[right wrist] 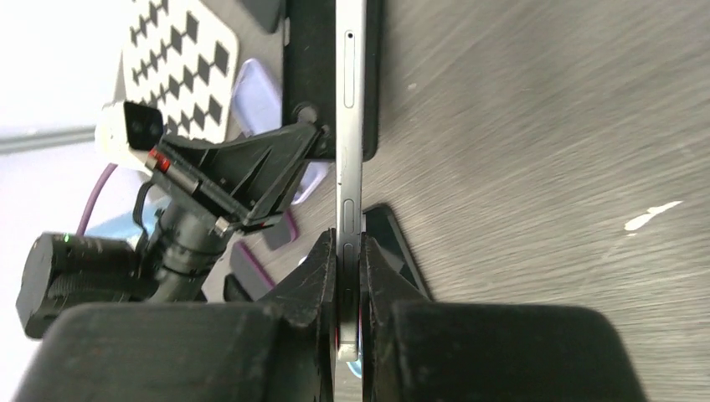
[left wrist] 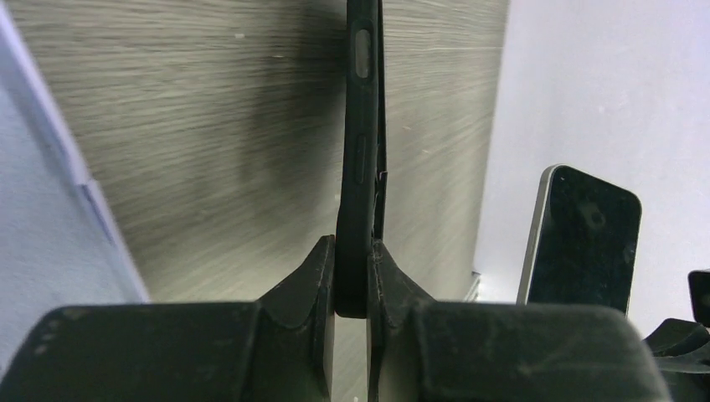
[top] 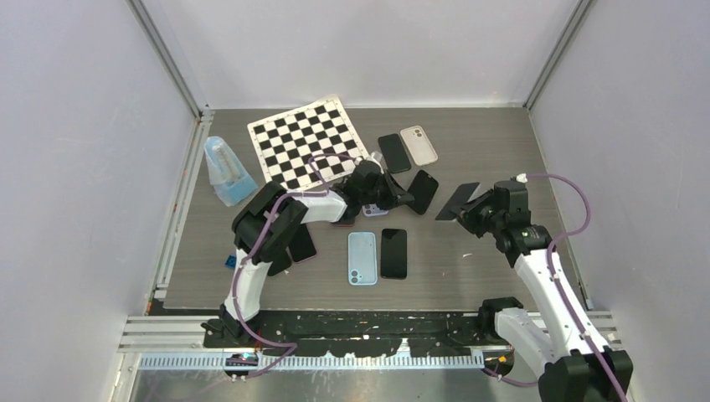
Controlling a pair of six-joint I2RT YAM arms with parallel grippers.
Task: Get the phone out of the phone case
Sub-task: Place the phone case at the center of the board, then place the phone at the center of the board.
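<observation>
My left claw (left wrist: 352,251) is pressed together on the end of the black phone case (left wrist: 360,126). The case stands edge-on, straight out from the pads and clear of the desk (left wrist: 209,126). My right claw (right wrist: 347,247) pinches the silver-edged phone (right wrist: 349,100) by its end in the same way, the slab running straight ahead of the pads. Seen from my left wrist, the phone sits off to the right of the case with open space between them. I judge the two to be apart, each hanging in its own claw.

The weak spot is both grips: a narrow bite on one end of a long, flat thing. A quick swing or a tilt of the wrist could let the phone pivot between the pads or slide out. It would then fall onto the desk, or onto the black handset (right wrist: 393,243) lying just below and ahead of my right claw.

The case looks thin and may flex, so squeezing harder may not help. My claws are also near each other, so any move inward could knock phone against case. Lowering the phone edge-first risks it toppling once I let go.
</observation>
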